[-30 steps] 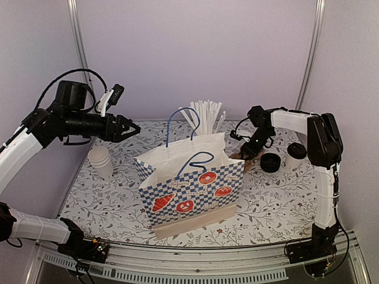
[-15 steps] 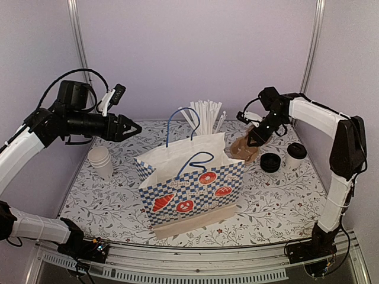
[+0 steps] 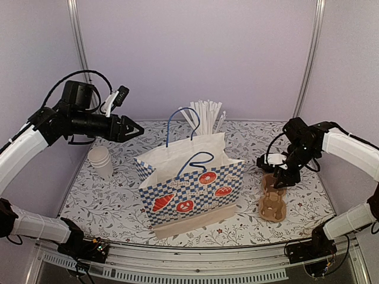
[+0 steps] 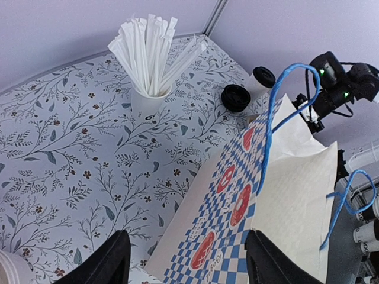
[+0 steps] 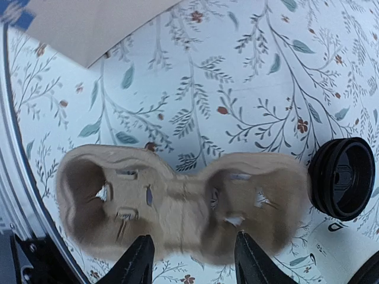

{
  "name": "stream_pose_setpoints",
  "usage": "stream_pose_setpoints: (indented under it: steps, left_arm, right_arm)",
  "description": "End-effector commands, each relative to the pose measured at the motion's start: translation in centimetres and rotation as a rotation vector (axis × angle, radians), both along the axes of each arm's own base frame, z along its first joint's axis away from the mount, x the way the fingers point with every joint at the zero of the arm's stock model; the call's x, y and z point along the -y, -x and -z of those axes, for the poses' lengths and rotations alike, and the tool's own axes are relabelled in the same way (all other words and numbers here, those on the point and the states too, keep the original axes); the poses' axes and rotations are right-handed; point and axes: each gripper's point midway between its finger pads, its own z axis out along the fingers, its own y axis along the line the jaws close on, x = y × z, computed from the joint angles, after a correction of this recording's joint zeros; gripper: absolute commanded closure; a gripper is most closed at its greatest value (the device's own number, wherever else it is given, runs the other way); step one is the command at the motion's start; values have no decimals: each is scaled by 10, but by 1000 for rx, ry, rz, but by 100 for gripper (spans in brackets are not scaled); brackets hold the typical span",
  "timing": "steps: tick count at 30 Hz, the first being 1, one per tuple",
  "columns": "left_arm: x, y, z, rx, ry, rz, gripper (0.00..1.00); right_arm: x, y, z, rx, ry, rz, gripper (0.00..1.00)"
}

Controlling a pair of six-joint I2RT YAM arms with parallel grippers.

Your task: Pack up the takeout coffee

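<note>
The takeout coffee (image 4: pixel 262 77), a white cup with a black lid, stands at the back right; its white side with black lettering (image 5: pixel 333 251) shows at the right wrist view's lower right. In the top view my right arm hides it. My right gripper (image 3: pixel 278 179) (image 5: pixel 195 263) is open just above a brown pulp cup carrier (image 3: pixel 272 204) (image 5: pixel 177 204) that is still in the air above the table, right of the bag. My left gripper (image 3: pixel 135 129) (image 4: pixel 189 263) hangs open in the air, left of and above the blue-checked paper bag (image 3: pixel 189 183) (image 4: pixel 237 201), which stands open at mid-table.
A loose black lid (image 4: pixel 235 97) (image 5: pixel 342 178) lies upside down beside the coffee and the carrier's end. A white cup full of straws (image 3: pixel 204 118) (image 4: pixel 151 59) stands behind the bag. A stack of white cups (image 3: pixel 100 161) sits at the left. The bag's blue handles (image 3: pixel 177 121) stick up.
My right arm swung the brown carrier from behind the bag's right corner to the front right and opened its jaws, letting it go above the table. The left arm barely moved.
</note>
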Motion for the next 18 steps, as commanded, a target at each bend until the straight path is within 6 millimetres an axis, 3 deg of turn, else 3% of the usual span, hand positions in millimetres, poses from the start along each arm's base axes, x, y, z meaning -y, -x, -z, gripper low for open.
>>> stream_pose_setpoints:
  steps: [1,6,10,13,16,18]
  left_arm:
    - [6,-3,0,8,18,11,31]
    - [8,-2,7,-25,28,11,32]
    - [3,3,4,-28,35,-3,32]
    - [-4,4,0,-2,28,-33,31]
    - [-8,2,0,20,21,-54,31]
    - [-7,-2,0,27,19,-62,32]
  right_arm:
    - [1,28,-6,110,42,-311,51]
    - [-8,30,4,126,110,-468,51]
    - [-22,19,-3,72,81,-430,52]
    - [-12,17,5,56,109,-372,53]
    - [7,3,17,104,135,-270,54]
    - [15,-5,22,90,124,-196,60]
